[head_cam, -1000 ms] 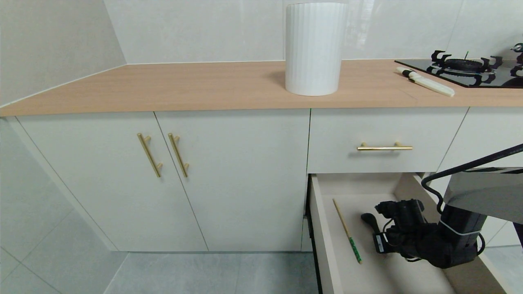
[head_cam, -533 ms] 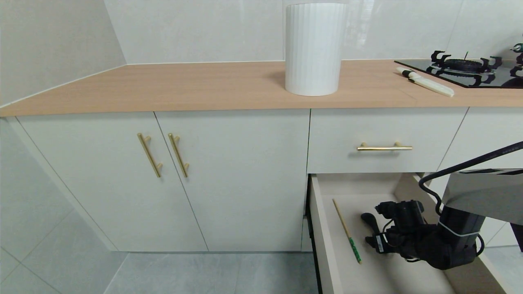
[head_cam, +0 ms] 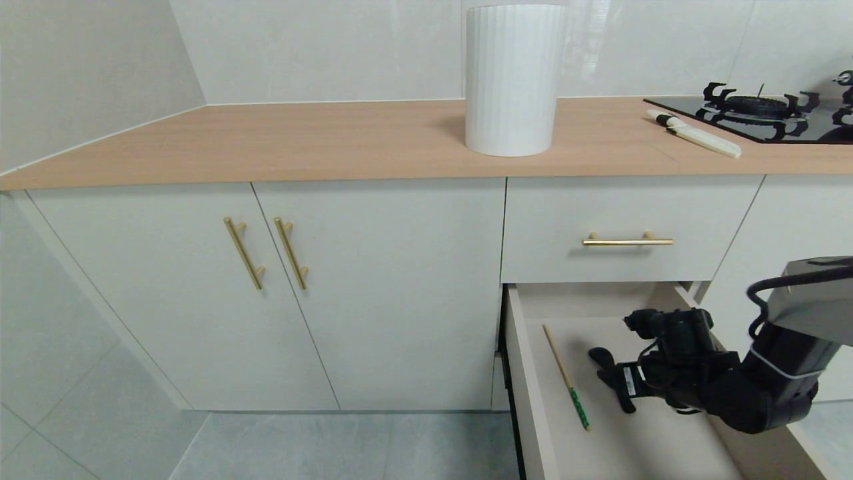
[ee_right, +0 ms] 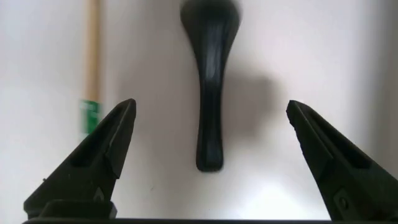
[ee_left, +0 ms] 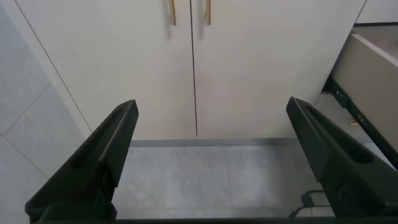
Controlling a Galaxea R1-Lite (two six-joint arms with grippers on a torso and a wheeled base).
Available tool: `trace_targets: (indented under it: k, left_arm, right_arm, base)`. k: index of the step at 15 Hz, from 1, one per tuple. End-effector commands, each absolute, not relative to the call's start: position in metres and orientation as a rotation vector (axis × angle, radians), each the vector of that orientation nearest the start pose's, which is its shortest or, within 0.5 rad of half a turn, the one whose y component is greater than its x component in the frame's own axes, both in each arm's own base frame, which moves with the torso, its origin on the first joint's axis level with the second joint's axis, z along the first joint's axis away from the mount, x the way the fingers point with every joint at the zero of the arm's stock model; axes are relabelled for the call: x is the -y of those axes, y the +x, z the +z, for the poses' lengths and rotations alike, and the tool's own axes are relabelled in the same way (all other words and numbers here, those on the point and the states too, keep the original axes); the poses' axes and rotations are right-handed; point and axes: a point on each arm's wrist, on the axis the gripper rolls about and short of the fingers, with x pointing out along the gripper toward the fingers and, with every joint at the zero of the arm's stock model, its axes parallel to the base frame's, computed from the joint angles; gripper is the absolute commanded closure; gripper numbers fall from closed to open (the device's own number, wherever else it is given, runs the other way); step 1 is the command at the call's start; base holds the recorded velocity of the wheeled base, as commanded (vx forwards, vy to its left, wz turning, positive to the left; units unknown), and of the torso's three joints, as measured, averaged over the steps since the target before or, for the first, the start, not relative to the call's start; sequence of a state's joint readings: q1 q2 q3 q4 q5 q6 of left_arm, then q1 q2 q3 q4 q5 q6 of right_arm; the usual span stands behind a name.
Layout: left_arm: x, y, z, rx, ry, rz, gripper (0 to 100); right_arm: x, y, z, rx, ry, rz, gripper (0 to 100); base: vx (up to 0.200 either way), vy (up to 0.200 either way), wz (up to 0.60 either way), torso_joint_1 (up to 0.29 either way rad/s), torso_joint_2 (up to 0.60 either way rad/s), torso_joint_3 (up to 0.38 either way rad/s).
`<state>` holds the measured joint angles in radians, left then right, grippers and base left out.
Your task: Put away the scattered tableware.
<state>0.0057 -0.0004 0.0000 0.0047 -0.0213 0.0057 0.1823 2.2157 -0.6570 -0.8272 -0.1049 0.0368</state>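
Spoon [head_cam: 602, 360] lies in the open drawer [head_cam: 600, 443] at 5 o'clock, handle running 11 to 5 o'clock between the wide-spread jaws of the right gripper [ee_right: 210, 109], with the left gripper [ee_left: 211, 111], equally wide, well apart.

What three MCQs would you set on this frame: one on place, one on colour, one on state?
1. Where does the black spoon lie? A. in a sink B. on a plate C. in the open drawer
2. The chopstick tip's colour? A. red B. green C. blue
3. Right end effector? A. open B. shut on the spoon C. shut, empty
Answers: C, the spoon rests on the drawer floor; B, a green band shows at its end; A, its fingers stand wide apart.
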Motion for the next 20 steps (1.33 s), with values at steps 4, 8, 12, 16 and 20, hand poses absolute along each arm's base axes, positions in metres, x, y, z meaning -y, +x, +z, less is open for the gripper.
trace_targets:
  k: [4, 8, 12, 16, 20]
  left_arm:
    - [0.001, -0.023, 0.075, -0.005, 0.006, -0.015, 0]
    - [0.001, -0.023, 0.075, -0.005, 0.006, -0.015, 0]
    - [0.001, -0.023, 0.075, -0.003, 0.009, -0.015, 0]
    - [0.001, -0.023, 0.075, -0.005, 0.009, -0.015, 0]
    - [0.001, -0.023, 0.075, -0.005, 0.008, -0.015, 0]
  right_arm:
    - [-0.055, 0.278, 0.084, -0.597, -0.063, 0.061, 0]
    - [-0.048, 0.246, 0.108, -0.626, -0.015, 0.033, 0]
    - [-0.042, 0.219, 0.116, -0.635, 0.026, 0.022, 0]
    - [-0.041, 0.210, 0.122, -0.638, 0.023, 0.023, 0]
    - [-0.040, 0.204, 0.129, -0.627, 0.020, 0.026, 0]
  base:
    - [0.000, 0.000, 0.00, 0.000, 0.00, 0.000]
    - [0.000, 0.000, 0.00, 0.000, 0.00, 0.000]
    - [0.000, 0.000, 0.00, 0.000, 0.00, 0.000]
    - [0.000, 0.000, 0.00, 0.000, 0.00, 0.000]
    - [-0.200, 0.000, 0.00, 0.007, 0.00, 0.000]
